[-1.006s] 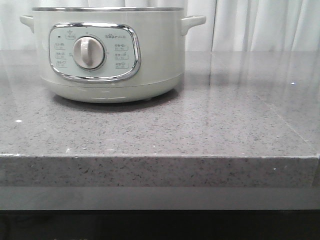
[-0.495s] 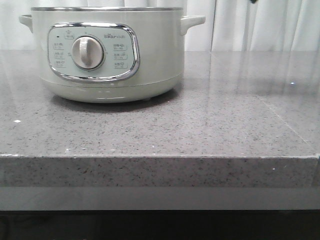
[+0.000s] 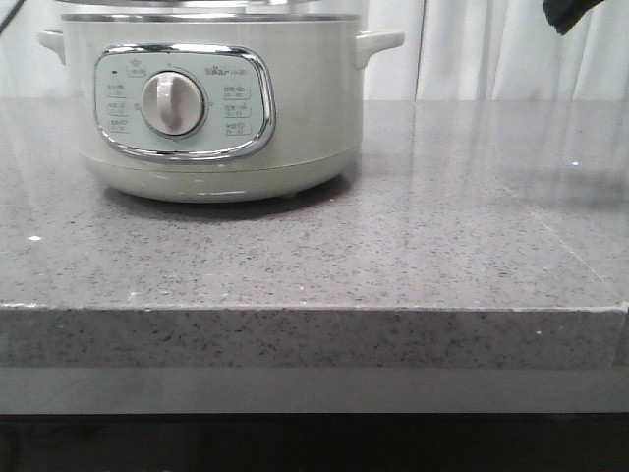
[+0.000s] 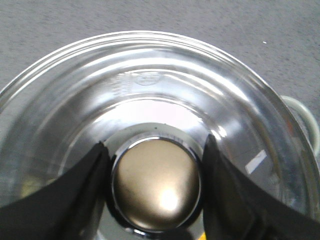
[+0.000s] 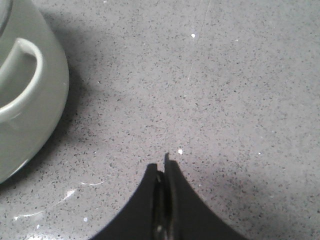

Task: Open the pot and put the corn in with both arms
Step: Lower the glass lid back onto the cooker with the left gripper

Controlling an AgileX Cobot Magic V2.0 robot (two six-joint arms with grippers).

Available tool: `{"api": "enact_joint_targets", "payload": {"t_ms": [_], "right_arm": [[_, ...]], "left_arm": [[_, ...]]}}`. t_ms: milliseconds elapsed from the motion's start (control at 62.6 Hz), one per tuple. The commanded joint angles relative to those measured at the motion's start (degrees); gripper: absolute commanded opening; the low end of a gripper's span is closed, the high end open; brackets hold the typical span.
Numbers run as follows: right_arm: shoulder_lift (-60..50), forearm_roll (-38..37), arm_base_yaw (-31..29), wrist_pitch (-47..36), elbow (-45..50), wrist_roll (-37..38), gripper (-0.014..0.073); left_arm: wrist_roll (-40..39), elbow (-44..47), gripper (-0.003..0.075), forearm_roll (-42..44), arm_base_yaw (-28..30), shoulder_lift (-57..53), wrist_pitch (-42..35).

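Observation:
The pale grey-green pot [image 3: 211, 108] stands at the table's back left, with its dial panel facing me. A glass lid [image 3: 197, 8] shows at its metal rim. In the left wrist view the lid [image 4: 150, 85] fills the frame. My left gripper [image 4: 156, 144] is shut on the lid's round metal knob [image 4: 157, 187], one finger on each side. My right gripper [image 5: 165, 162] is shut and empty over bare table, to the right of the pot's handle [image 5: 20, 80]. No corn cob is in view; only a small yellow patch [image 4: 200, 235] shows beside the knob.
The grey speckled stone table [image 3: 393, 246] has its front edge near me. White curtains [image 3: 491, 49] hang behind. A dark part of the right arm [image 3: 570, 12] shows at the top right of the front view. The pot's side handle also shows in the left wrist view [image 4: 305, 120].
The glass lid has come into view at the pot's rim. A dark part of the right arm has come further into the top right. The pot has not moved.

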Motion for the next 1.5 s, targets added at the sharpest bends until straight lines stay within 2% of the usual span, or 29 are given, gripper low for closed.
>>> {"api": "enact_joint_targets", "payload": {"t_ms": [0, 287, 623, 910, 1102, 1309, 1485], "right_arm": [[-2.2, -0.3, -0.4, -3.8, -1.5, -0.5, -0.0121], [-2.2, -0.3, -0.4, -3.9, -1.5, -0.5, -0.0121], [-2.2, -0.3, -0.4, -4.3, -1.5, -0.5, -0.0121], [-2.2, -0.3, -0.4, -4.3, -1.5, -0.5, -0.0121], [-2.2, -0.3, -0.4, -4.3, -1.5, -0.5, -0.0121], [-2.2, -0.3, -0.4, -4.2, -1.5, -0.5, -0.0121], [-2.2, -0.3, -0.4, -4.2, -1.5, -0.5, -0.0121]], "left_arm": [[-0.4, -2.6, 0.0095, -1.3, -1.1, -3.3, -6.6], [-0.4, -2.6, 0.0095, -1.3, -1.8, -2.7, -6.7], [-0.4, -2.4, 0.0101, -1.3, -1.8, -2.6, -3.3], [-0.4, -2.4, 0.0235, -1.3, -2.5, -2.6, -3.3], [-0.4, -2.4, 0.0251, -1.2, -2.5, -2.6, -3.1], [-0.4, -2.4, 0.0338, 0.1, -2.5, -2.6, -3.1], [-0.4, -2.4, 0.0353, 1.7, -2.5, -2.6, -3.1]]}}
